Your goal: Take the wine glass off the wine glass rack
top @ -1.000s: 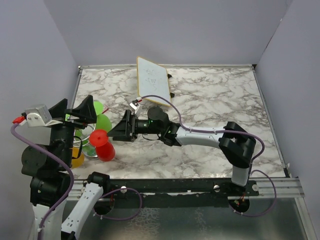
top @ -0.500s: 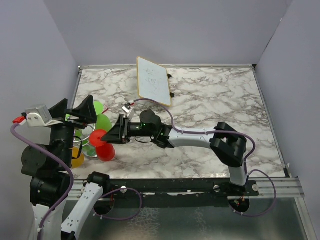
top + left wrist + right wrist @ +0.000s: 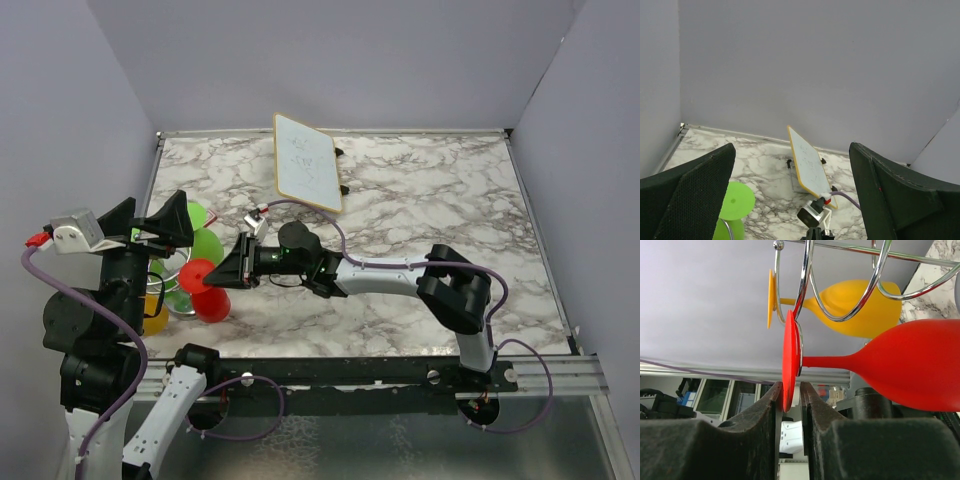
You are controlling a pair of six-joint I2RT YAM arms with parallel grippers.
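A red wine glass hangs upside down from the chrome wire arms of the wine glass rack, stem upright and round foot flat on top. My right gripper has closed around the rim of that foot, with one pad touching it and a thin gap at the other. From above, the right gripper reaches left to the red wine glass at the rack. My left gripper hovers high above the rack, open and holding nothing.
A yellow glass hangs on the rack behind the red one. Green glasses hang on its far side, and one green foot shows below the left gripper. A white tilted board stands at the back.
The right arm moved left to the rack and its jaws narrowed from wide open to close around the red glass's foot. The left arm has not moved.
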